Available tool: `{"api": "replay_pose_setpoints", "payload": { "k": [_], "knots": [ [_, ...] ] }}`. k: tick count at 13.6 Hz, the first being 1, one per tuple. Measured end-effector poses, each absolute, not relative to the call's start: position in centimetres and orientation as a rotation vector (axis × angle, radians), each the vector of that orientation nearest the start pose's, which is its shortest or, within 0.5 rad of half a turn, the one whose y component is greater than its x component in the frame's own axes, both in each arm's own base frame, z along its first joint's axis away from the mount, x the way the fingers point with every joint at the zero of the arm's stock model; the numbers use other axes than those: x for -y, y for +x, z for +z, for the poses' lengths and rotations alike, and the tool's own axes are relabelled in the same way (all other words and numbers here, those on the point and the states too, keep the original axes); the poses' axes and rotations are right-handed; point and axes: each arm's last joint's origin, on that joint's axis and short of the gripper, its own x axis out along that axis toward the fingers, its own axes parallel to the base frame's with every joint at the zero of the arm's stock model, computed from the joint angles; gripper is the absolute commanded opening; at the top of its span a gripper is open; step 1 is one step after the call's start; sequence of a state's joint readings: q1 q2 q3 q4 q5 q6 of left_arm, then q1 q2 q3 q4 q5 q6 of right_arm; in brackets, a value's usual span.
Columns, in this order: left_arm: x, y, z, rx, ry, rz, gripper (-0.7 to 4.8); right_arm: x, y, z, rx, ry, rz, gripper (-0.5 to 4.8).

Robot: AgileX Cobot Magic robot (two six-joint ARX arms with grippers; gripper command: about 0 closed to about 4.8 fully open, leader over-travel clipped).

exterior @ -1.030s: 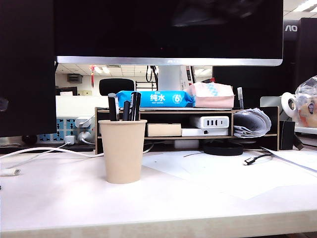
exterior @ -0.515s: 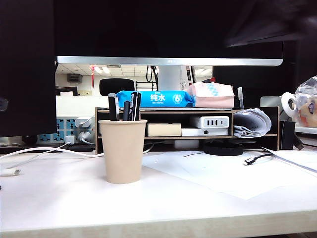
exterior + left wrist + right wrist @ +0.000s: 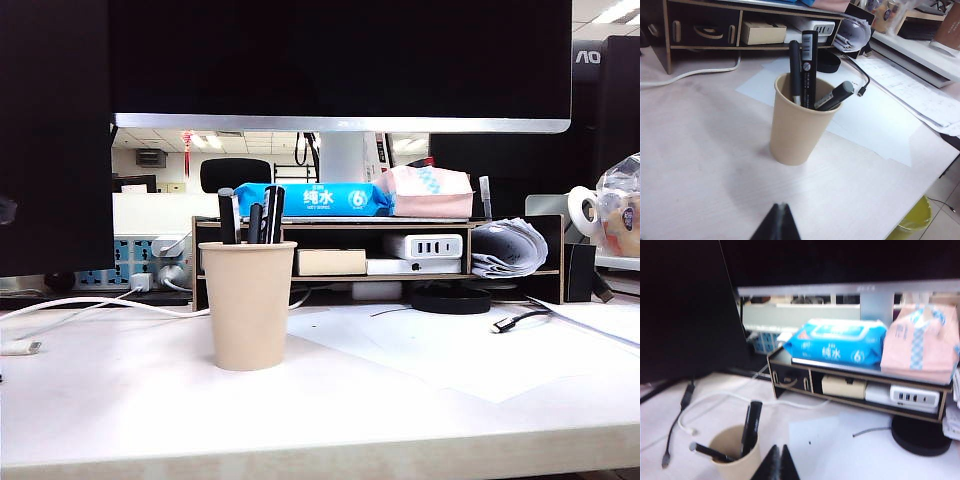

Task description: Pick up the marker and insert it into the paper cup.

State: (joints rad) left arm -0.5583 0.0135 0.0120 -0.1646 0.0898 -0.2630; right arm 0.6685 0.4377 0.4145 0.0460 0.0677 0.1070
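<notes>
1. Two grippers show only in their own wrist views; we find neither arm in the exterior view.
2. We see the left gripper (image 3: 778,223) as a dark pointed tip above the bare table (image 3: 700,150), fingers pressed together with no gap, gripping nothing and well short of the cup (image 3: 799,125).
3. We see the right gripper (image 3: 778,463) likewise fully closed and empty, hanging high above the table, well away from the cup (image 3: 735,452).
4. Several pens stand in the cup. The marker (image 3: 809,70), glossy black, stands nearly upright inside and rises well above the rim.
5. A slimmer black pen (image 3: 795,70) stands beside it, and a grey-capped pen (image 3: 836,95) leans on the rim.
6. The cup (image 3: 248,303) stands upright on the table, in front of a wooden shelf (image 3: 380,225) under the monitor (image 3: 340,60).
</notes>
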Motion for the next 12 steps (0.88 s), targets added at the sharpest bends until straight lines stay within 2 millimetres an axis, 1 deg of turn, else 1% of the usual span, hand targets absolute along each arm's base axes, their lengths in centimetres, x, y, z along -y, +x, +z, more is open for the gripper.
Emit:
{"api": "replay_pose_setpoints", "payload": {
  "k": [4, 6, 7, 10, 12],
  "knots": [
    [5.3, 8.0, 15.1, -0.248, -0.214, -0.621, -0.05, -7.2, 9.4, 27.5, 0.028, 0.086, 0.600, 0.00],
    [5.3, 8.0, 15.1, -0.248, -0.214, -0.621, -0.05, -7.0, 9.3, 27.5, 0.053, 0.009, 0.595, 0.00],
    [5.3, 8.0, 15.1, -0.248, -0.214, -0.621, -0.05, -6.5, 9.0, 27.5, 0.065, -0.025, 0.576, 0.00],
    [5.3, 8.0, 15.1, -0.248, -0.214, -0.621, -0.05, -3.8, 8.2, 28.0, 0.133, 0.014, 0.419, -0.01],
    [5.3, 8.0, 15.1, -0.248, -0.214, -0.621, -0.05, -2.7, 8.0, 27.8, 0.138, 0.001, 0.390, -0.01]
  ]
}}
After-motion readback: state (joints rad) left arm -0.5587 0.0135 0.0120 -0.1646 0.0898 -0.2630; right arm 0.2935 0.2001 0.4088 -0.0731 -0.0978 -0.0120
